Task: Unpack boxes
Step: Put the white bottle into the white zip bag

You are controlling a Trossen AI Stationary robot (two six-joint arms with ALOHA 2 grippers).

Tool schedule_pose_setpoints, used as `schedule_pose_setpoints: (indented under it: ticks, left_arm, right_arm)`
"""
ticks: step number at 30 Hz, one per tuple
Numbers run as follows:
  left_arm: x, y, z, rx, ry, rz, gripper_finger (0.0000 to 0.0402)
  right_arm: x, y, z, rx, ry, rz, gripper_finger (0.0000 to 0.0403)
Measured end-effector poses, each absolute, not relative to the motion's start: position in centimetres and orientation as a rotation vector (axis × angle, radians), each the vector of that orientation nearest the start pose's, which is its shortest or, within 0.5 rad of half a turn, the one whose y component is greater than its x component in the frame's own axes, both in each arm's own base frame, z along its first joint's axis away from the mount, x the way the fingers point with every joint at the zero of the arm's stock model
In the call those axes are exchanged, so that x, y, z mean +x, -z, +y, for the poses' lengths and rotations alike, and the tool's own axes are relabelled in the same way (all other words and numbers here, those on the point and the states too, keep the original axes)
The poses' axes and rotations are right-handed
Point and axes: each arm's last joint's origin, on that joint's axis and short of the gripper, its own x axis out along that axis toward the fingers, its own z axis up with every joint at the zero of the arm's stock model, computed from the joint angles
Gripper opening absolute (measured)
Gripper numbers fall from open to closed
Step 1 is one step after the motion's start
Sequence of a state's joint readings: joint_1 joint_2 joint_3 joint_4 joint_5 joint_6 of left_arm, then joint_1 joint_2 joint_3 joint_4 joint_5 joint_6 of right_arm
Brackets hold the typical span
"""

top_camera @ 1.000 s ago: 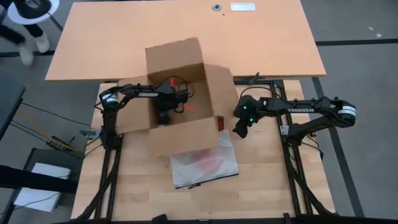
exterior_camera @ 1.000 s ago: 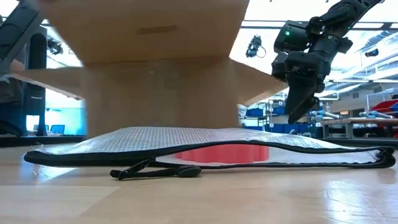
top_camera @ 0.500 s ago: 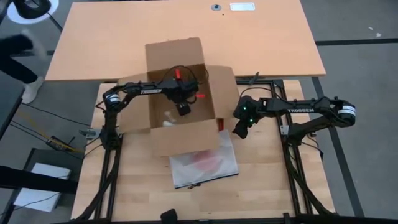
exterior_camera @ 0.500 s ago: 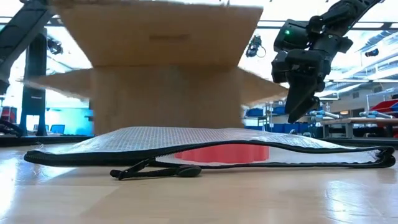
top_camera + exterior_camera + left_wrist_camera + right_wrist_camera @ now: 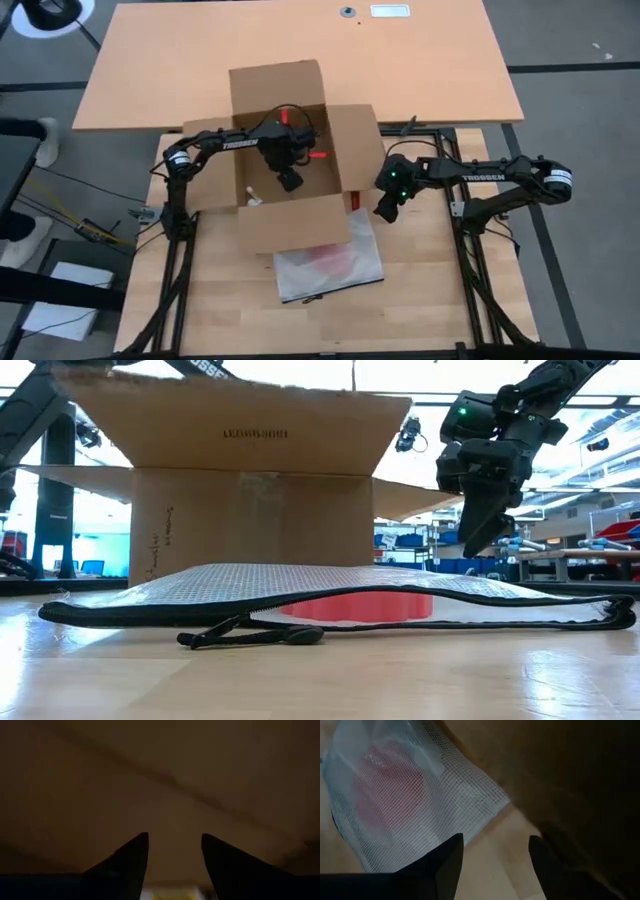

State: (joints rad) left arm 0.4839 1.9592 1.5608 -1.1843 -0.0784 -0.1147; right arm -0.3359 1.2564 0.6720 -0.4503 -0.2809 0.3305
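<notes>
The brown cardboard box stands open in the middle of the table, its four flaps spread out; the low view shows its near wall. My left gripper hangs inside the box, pointing down. It is open, and in the left wrist view only dim cardboard lies past my left gripper. A small white thing lies on the box's floor. My right gripper waits open beside the box's right flap, above the table; the right wrist view shows nothing in my right gripper.
A clear mesh zip bag with a red item inside lies flat on the table at the near side, partly under the box's near flap. A small red thing sits at the box's near right corner. A brown board lies beyond.
My left gripper has risen from deep inside the box and has rolled about its own axis, its fingers staying apart. The box has shaken and shifted a little toward the table's left. The white thing on the box's floor now shows.
</notes>
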Motion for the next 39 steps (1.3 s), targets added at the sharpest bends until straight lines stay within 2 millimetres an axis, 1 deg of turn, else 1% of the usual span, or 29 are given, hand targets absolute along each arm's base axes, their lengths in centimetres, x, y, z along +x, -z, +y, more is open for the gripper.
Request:
schedule_pose_setpoints:
  ticks: [2, 4, 6, 8, 10, 13, 16, 20, 22, 27, 30, 35, 37, 39]
  left_arm:
    - [31.8, -21.4, 16.8, -0.493, -0.529, 1.595, 0.0197]
    - [31.2, -21.9, 16.2, -0.497, -0.524, 1.653, 0.0197]
    - [30.7, -22.2, 15.8, -0.418, -0.490, 1.725, 0.0197]
    - [30.5, -21.8, 15.1, -0.285, -0.421, 1.804, 0.0197]
    - [30.3, -21.2, 14.6, -0.156, -0.309, 1.857, 0.0197]
    - [30.1, -20.2, 13.6, -0.021, -0.144, 1.919, 0.0197]
    - [30.0, -19.2, 12.7, 0.072, -0.049, 1.963, 0.0197]
    - [29.6, -18.1, 11.6, 0.113, 0.033, 2.006, 0.0197]
    - [29.3, -17.5, 11.1, 0.125, 0.054, 2.017, 0.0197]
    - [28.6, -15.5, 10.3, 0.078, 0.103, 2.009, 0.0197]
    - [28.3, -14.1, 10.1, 0.064, 0.090, 1.970, 0.0197]
    - [27.6, -12.7, 9.8, 0.071, 0.030, 1.952, 0.0194]
    - [27.4, -12.4, 9.7, 0.099, 0.014, 1.964, 0.0180]
    - [27.4, -12.4, 9.8, 0.110, 0.005, 1.963, 0.0150]
  right_arm:
    - [21.5, -18.7, -6.6, 0.630, 0.222, 0.976, 0.0234]
    - [21.5, -18.7, -6.6, 0.632, 0.223, 0.975, 0.0238]
    - [21.5, -18.8, -6.7, 0.629, 0.222, 0.971, 0.0242]
    - [21.6, -18.8, -6.7, 0.610, 0.219, 0.966, 0.0245]
    - [21.6, -18.8, -6.7, 0.574, 0.210, 0.958, 0.0249]
    - [21.7, -18.9, -6.8, 0.530, 0.193, 0.945, 0.0252]
    - [21.8, -18.9, -6.8, 0.512, 0.184, 0.945, 0.0253]
    - [21.7, -18.9, -6.8, 0.491, 0.172, 0.949, 0.0251]
    - [21.7, -18.9, -6.8, 0.473, 0.163, 0.950, 0.0250]
    - [21.7, -18.9, -6.8, 0.453, 0.152, 0.953, 0.0252]
    - [21.7, -18.9, -6.8, 0.442, 0.149, 0.954, 0.0253]
    - [21.6, -18.8, -6.8, 0.439, 0.147, 0.962, 0.0248]
    - [21.6, -18.8, -6.8, 0.440, 0.147, 0.964, 0.0247]
    - [21.6, -18.8, -6.8, 0.439, 0.148, 0.965, 0.0245]
